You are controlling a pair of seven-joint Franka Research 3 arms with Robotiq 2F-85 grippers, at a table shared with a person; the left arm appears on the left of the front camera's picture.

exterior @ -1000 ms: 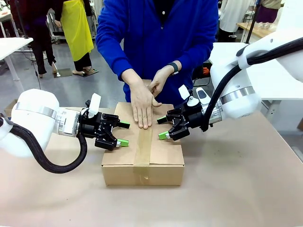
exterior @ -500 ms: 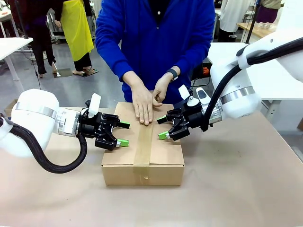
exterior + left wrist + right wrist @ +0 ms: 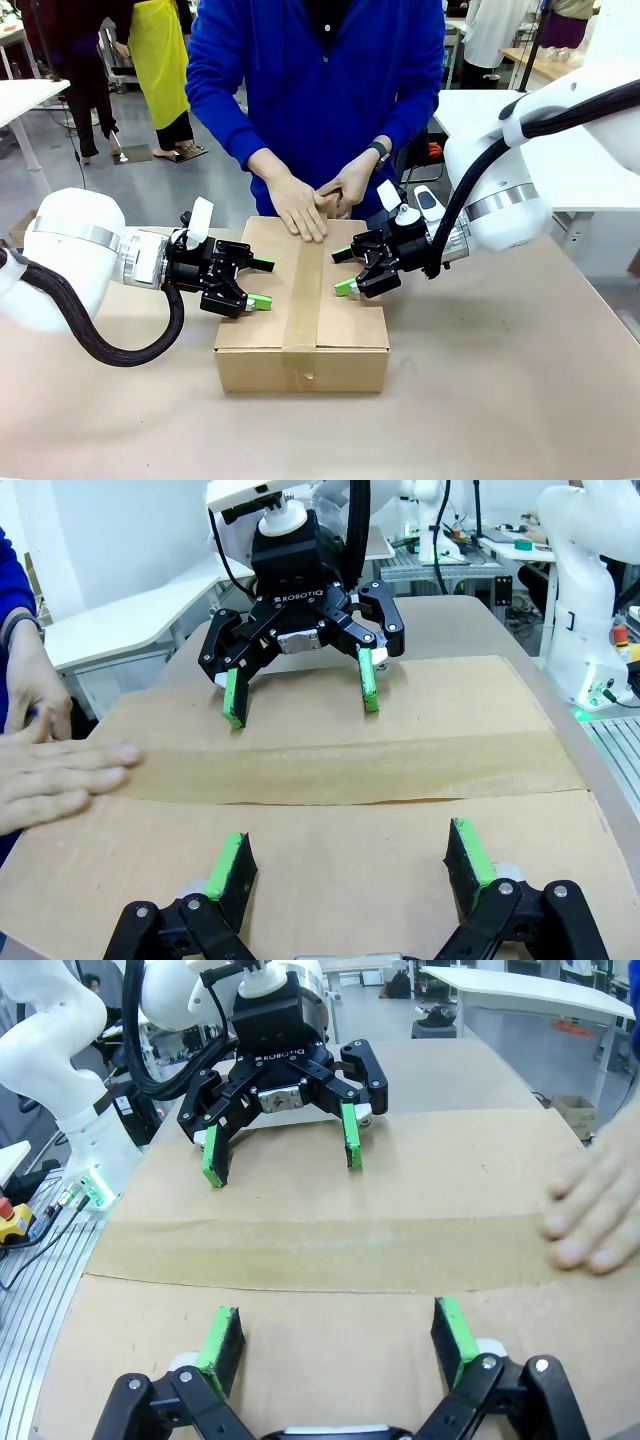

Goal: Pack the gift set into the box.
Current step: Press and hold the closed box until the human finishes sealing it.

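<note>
Background and bench, non-task items.

A tan table (image 3: pixel 520 400) filled the lower frame. A person in a blue top (image 3: pixel 320 90) stood at upper centre, a dark watch (image 3: pixel 381 152) on one wrist. At upper left stood a figure in a yellow apron (image 3: pixel 165 55) beside a white table (image 3: pixel 25 95). At far right sat another white table (image 3: pixel 590 165), an orange item (image 3: pixel 433 150) near it.

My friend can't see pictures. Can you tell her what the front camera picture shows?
A closed brown cardboard box sits on the table, with a strip of tape along its top seam. A person in blue presses a hand on the tape's far end. The left gripper and right gripper are open, facing each other over the lid.
</note>
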